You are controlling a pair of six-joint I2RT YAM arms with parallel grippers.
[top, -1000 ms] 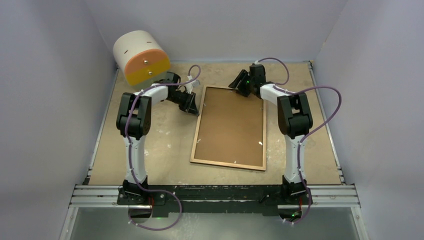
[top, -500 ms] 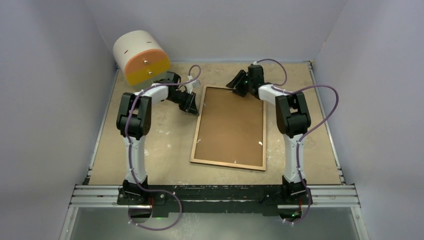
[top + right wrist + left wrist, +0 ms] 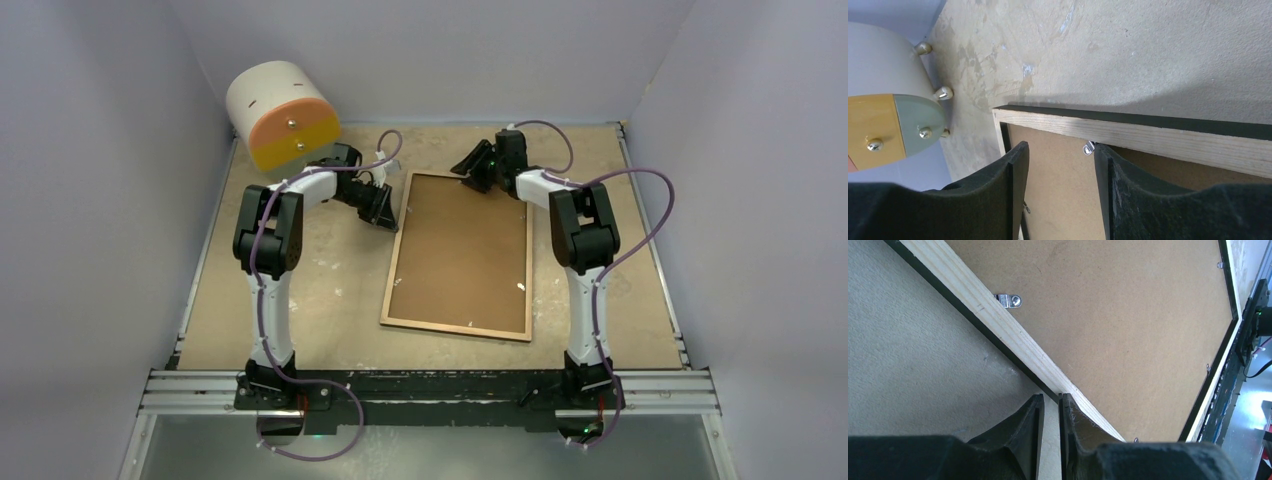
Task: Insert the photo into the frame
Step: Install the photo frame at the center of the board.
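Tabletop [image 3: 300, 290] holds one frame [image 3: 455, 328]; left fingers [image 3: 1018, 435] rest at its rim, right fingers [image 3: 998, 195] spread wide, empty.

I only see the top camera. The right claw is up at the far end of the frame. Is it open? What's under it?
Observer: Its wrist camera shows the right gripper open, with a small metal tab on the frame rim sitting between its fingers.
Operator: Is the left claw holding the frame?
Observer: The left gripper has its fingers almost together right at the frame's wooden rim; I can't tell whether they pinch it.
Operator: More tabs there?
Observer: Yes, another tab reaches from the rim over the brown backing panel.
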